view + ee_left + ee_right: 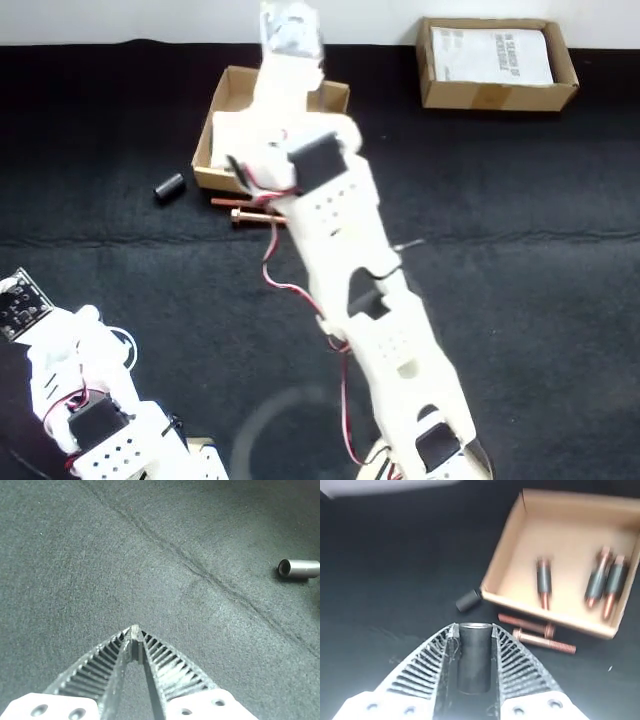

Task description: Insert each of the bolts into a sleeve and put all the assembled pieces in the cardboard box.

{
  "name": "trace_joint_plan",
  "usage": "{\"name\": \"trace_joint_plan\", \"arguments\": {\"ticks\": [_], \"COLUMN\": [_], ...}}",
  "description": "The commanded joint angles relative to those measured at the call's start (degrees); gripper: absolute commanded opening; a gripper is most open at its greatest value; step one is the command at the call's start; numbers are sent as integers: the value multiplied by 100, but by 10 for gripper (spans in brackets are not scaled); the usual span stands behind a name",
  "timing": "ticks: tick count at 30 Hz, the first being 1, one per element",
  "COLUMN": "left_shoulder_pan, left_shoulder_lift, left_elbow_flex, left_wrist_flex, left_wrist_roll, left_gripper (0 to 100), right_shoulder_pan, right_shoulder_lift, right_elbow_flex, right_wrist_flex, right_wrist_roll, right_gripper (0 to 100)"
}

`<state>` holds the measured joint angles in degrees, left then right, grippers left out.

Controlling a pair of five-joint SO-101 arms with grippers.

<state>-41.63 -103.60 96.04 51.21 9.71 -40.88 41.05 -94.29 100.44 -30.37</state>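
My right gripper (474, 626) is shut on a black sleeve (474, 656) that stands upright between its fingers, held above the mat short of the cardboard box (516, 565). Three assembled pieces (544, 580) lie in that box. Two copper bolts (526, 625) lie side by side just outside its wall, with a loose black sleeve (468, 600) near its corner. In the high view the right arm (335, 230) covers much of the box (225, 100); the bolts (245, 208) and loose sleeve (170, 186) lie beside it. My left gripper (134, 631) is shut and empty over bare mat, far from that sleeve (299, 568).
A second cardboard box (497, 92) holding a printed sheet stands at the back right. The left arm (85, 400) sits at the front left corner. A red cable (285, 285) hangs along the right arm. A seam (520, 238) runs across the black mat.
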Motion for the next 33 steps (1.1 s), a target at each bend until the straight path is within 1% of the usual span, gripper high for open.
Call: {"name": "trace_joint_plan", "arguments": {"ticks": [1,4,7,13,19,22,28,30,33], "left_shoulder_pan": [84,84,84,110,927,1007,1024,1068,1455], "left_shoulder_lift": [-48,-48,-48,-48,-48,-48,-48,-48,-31], "left_elbow_flex": [110,110,110,110,110,110,-57,-391,-1147], "left_wrist_flex": [26,35,158,607,1495,1538,1547,1574,1635], "left_wrist_roll": [-35,-35,-35,-9,-9,-9,0,0,0], "left_gripper": [13,12,11,10,10,10,12,13,14], "right_shoulder_pan": [259,435,558,1007,1657,1780,1789,1789,1851], "right_shoulder_lift": [-1103,-1877,-2949,-5640,-8321,-9525,-11565,-12101,-12716], "right_elbow_flex": [-576,40,1226,4637,8215,9648,11688,12286,13103], "right_wrist_flex": [75,75,75,66,48,40,40,40,40], "right_wrist_roll": [132,264,273,281,290,290,290,281,264], "right_gripper": [6,6,6,6,6,6,6,6,6]}}
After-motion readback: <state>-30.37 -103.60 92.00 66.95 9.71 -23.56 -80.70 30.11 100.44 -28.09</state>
